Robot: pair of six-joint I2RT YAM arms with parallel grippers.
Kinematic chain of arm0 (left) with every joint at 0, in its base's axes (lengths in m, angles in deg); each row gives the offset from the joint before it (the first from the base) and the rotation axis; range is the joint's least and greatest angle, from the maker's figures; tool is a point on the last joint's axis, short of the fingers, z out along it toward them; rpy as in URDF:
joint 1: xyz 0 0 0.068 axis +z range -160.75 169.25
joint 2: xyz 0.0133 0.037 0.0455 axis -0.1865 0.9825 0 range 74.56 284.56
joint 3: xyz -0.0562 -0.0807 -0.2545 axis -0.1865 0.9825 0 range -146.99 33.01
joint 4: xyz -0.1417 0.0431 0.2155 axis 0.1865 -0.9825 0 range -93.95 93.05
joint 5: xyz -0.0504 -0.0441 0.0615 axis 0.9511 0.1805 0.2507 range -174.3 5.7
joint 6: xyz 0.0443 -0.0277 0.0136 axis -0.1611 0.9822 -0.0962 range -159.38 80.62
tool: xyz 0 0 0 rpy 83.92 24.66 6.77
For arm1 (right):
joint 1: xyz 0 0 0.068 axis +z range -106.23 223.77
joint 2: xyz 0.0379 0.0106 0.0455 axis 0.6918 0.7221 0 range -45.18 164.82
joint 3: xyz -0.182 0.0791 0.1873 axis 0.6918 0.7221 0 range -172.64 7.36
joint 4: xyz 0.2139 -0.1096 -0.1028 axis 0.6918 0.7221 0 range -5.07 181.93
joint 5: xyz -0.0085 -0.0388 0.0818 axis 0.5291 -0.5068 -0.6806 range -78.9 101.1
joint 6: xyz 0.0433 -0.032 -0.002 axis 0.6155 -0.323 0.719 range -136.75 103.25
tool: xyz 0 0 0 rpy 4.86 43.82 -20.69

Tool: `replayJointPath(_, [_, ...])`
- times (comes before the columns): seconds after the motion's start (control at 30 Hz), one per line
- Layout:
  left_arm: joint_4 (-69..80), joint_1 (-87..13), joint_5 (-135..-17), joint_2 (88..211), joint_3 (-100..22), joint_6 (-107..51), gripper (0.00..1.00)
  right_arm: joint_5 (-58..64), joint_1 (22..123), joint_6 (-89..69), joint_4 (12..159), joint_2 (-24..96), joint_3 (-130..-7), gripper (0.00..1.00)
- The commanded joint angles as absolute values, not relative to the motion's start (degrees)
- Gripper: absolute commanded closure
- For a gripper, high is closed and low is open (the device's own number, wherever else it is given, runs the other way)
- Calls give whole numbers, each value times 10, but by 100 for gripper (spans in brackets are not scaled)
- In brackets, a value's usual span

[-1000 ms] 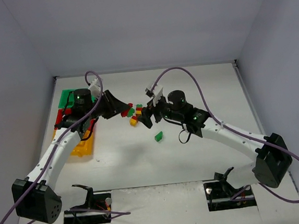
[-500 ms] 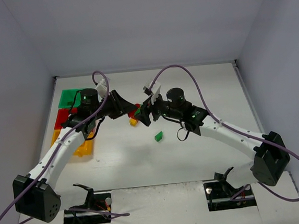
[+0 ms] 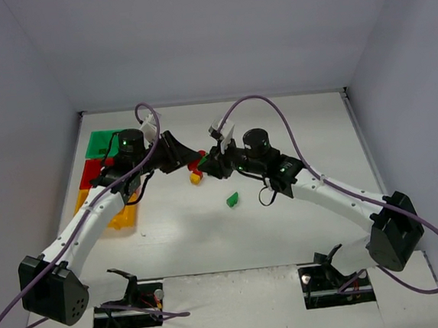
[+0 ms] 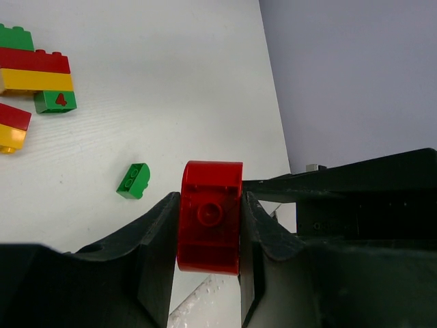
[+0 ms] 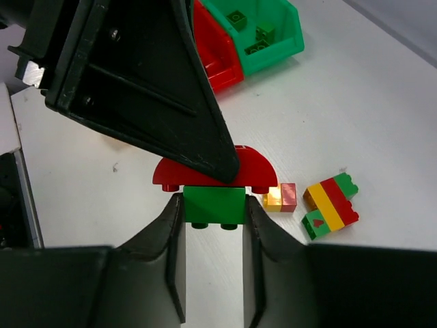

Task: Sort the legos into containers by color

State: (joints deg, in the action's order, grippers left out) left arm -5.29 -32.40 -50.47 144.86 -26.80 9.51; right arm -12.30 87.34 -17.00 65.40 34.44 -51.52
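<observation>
Left tool (image 4: pixel 209 205) is clamped on the red arch brick (image 4: pixel 209 229). Right tool (image 5: pixel 214 213) is clamped on the green brick (image 5: pixel 218 202), which sits under that arch and touches it. Top view only shows the two tools tip to tip above the desk (image 3: pixel 210 234); held pair not distinguishable there. Right wrist shows the green bin (image 5: pixel 287 51) with green bricks inside, red bin (image 5: pixel 222 61) beside it, striped stack (image 5: pixel 330 205) on the desk. Yellow bin (image 3: pixel 116 215) is seen only from the top. Loose green brick (image 3: pixel 232 200) lies apart.
</observation>
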Motion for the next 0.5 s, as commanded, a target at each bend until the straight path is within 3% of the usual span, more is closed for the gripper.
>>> replayJointPath(0.0, [-11,-329,-507,1435,-301,101,100,-133,875,-168,609,342,-539,100])
replayJointPath(0.47, [-45,-326,-538,1440,-319,62,100,-103,873,-172,682,270,-420,100])
